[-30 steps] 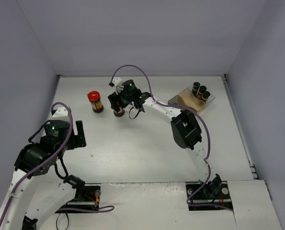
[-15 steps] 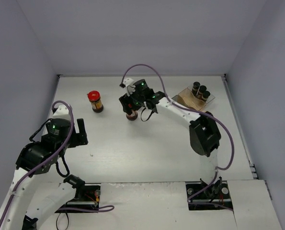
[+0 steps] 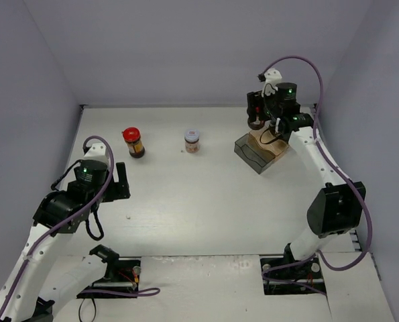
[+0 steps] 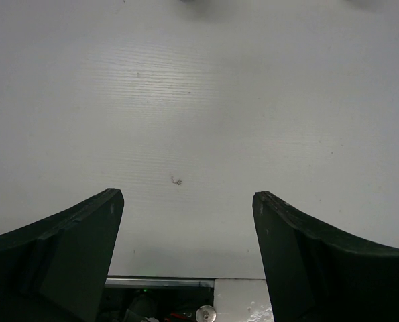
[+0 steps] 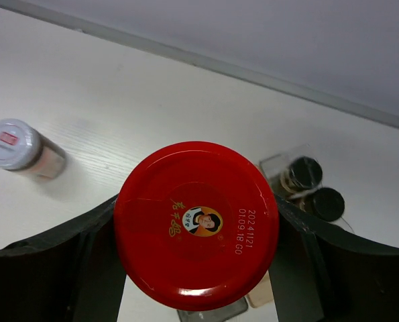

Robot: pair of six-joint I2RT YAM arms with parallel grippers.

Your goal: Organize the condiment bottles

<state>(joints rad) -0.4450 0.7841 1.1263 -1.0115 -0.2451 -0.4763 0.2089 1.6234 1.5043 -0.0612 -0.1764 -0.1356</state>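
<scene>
— At the far right of the tabletop [image 3: 219, 201], what has altered since a second ago?

— The right pincer [image 3: 256, 115], then working mid-table, has swung across to the tray [image 3: 251, 153]. It carries a red-lidded jar [image 5: 196, 225] clenched between its fingers. The jar hangs in the air at the tray's far left edge and is not yet set down. Where the arm stood, a white-lidded jar [image 3: 192, 141] now shows upright and alone.

— What does that imply for the sorting?

— One jar is in mid-delivery, and lowering it into the tray appears to be the step in hand. Two containers remain outside. These are the white-lidded jar near the middle and a second red-lidded jar [image 3: 133, 142] well to its left, both standing on the tabletop.

— And the tray's contents?

— The tray is clear, smoky plastic. In the right wrist view, two slim black-capped bottles [image 5: 302, 173] stand upright at its far end, close together. Whether another stands with them cannot be told, since the arm hides that end in the overhead view. The part of the tray under the jar looks free of bottles.

— The other arm?

— The left pincer [image 4: 186, 196] is released, its fingers spread over bare tabletop and holding nothing. It sits at the left, apart from both loose jars.
</scene>
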